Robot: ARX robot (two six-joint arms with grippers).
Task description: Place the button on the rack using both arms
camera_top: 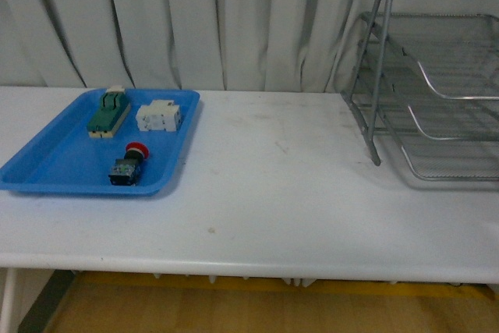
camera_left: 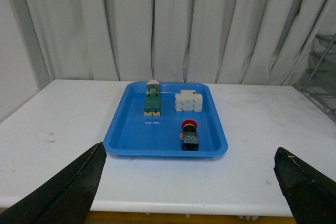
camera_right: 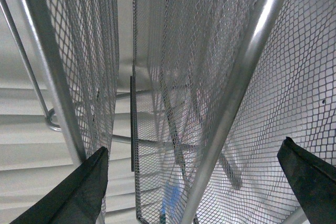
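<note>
We had not yet started the pick. The button [camera_top: 131,163] lay by the front edge of the blue tray [camera_top: 47,169], well apart from the rack [camera_top: 380,68]. Our left gripper [camera_left: 189,151] and right gripper [camera_right: 192,148] both gaped empty. Next, we judged, the left should descend on the button.

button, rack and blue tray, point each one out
button [camera_top: 129,164] front view, dark body below red cap
rack [camera_top: 452,154] front view, bare mesh of bottom tier
blue tray [camera_top: 54,163] front view, bare floor, left part
</note>
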